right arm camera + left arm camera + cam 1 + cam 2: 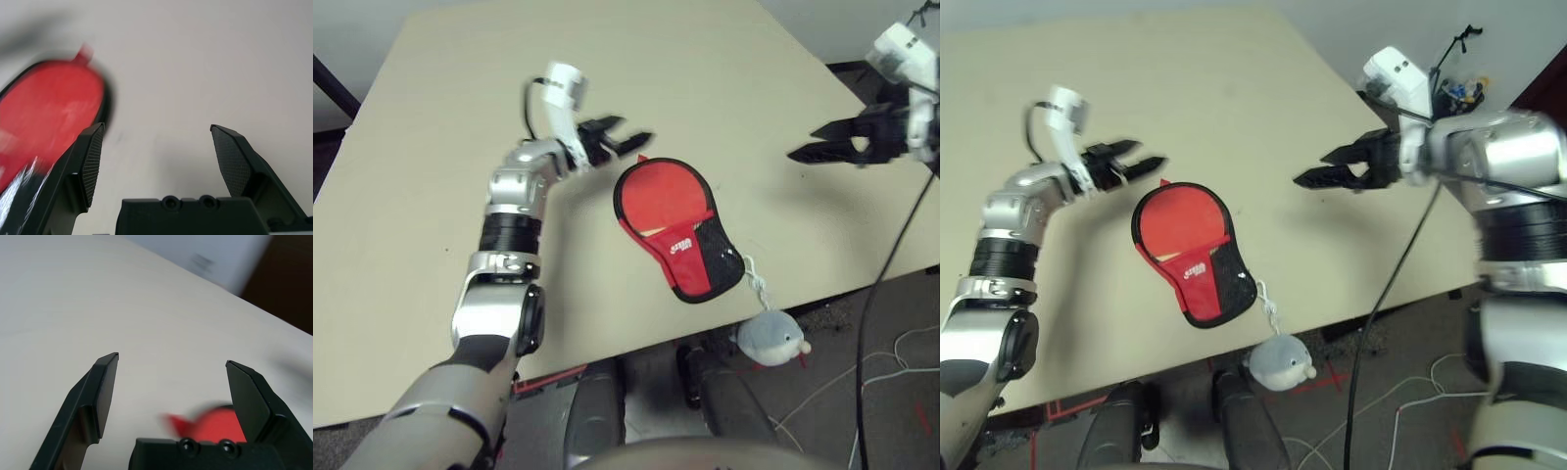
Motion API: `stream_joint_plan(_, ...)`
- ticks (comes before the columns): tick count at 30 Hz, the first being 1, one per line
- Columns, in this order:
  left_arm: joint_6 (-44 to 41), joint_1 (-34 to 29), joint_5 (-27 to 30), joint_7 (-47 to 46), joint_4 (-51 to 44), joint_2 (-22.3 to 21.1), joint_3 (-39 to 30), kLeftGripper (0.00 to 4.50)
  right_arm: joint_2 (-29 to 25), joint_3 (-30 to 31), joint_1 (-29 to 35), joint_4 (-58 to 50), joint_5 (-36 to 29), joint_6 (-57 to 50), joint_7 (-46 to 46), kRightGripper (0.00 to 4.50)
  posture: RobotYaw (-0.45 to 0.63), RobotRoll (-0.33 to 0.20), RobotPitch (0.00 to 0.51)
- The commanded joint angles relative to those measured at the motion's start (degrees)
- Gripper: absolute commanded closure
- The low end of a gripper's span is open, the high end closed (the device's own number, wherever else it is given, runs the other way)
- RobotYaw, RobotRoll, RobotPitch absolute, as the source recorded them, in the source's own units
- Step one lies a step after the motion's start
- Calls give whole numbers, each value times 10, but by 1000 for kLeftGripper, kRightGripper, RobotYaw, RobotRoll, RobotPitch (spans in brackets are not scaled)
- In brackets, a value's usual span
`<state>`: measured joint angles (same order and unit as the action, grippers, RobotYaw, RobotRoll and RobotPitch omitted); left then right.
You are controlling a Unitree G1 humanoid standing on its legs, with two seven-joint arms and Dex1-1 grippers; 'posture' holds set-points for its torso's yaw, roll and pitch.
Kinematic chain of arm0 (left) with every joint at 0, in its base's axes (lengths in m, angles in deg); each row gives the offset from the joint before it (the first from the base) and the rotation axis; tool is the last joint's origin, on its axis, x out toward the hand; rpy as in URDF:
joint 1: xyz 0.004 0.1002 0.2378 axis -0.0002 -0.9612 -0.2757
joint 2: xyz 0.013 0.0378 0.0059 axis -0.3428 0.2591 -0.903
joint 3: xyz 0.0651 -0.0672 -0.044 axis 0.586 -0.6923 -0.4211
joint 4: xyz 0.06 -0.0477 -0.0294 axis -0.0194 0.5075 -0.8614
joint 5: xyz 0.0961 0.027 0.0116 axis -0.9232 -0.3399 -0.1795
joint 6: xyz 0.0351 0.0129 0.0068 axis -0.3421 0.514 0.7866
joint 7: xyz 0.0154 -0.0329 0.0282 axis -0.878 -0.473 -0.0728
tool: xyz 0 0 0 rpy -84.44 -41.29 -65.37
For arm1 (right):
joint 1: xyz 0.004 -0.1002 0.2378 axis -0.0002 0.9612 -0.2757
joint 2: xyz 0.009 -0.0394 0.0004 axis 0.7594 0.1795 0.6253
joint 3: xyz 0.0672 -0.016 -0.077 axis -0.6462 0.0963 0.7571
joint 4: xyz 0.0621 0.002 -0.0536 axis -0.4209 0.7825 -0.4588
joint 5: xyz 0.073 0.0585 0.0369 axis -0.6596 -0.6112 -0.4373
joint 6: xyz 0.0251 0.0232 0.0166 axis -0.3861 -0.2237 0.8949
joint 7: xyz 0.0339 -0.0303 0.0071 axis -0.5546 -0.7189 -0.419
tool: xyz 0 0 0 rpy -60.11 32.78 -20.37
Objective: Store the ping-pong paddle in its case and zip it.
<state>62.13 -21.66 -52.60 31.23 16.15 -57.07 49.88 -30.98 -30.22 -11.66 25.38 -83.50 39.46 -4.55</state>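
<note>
- Centre of the head views: the case, flat on the table, clear-and-red side up, round end toward the upper left, narrow end toward the lower right near the table's front edge.
- Inside, seen through the clear panel: the ping-pong paddle, red face under the round end, a sliver of light handle showing below it. Whether zipped shut, impossible to tell; a red tab juts at the top of the rim.
- Lower right of the case: grey plush charm, hanging on its cord off the table edge.
- Left of centre, just beside the case's round end but not touching: left gripper, fingers spread wide, nothing between them.
- Upper right, well apart from the case: right gripper, fingers likewise spread, empty.
- Handling, as a judgement: light overall; soft fabric shell stiffened by the rigid paddle within; clear plastic likely slick, piped rim grippier.
- Best hold, probably: pinch across the narrow handle end or on the piped edge to steady the case, leaving the zipper track free for the other gripper.
</note>
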Motion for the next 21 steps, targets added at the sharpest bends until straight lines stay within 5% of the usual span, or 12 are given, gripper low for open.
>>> stream_joint_plan(1,67,-47,-5,-86,-11,-1,-38,0,47,-67,24,55,8,118,104,24,-20,0,180)
stream_joint_plan(9,164,-187,-12,-200,-102,13,-69,0,103,-102,7,249,46,359,208,24,-12,0,185)
stream_joint_plan(21,231,-334,-48,-341,-202,28,-96,0,113,-144,-22,402,40,409,251,24,50,0,185)
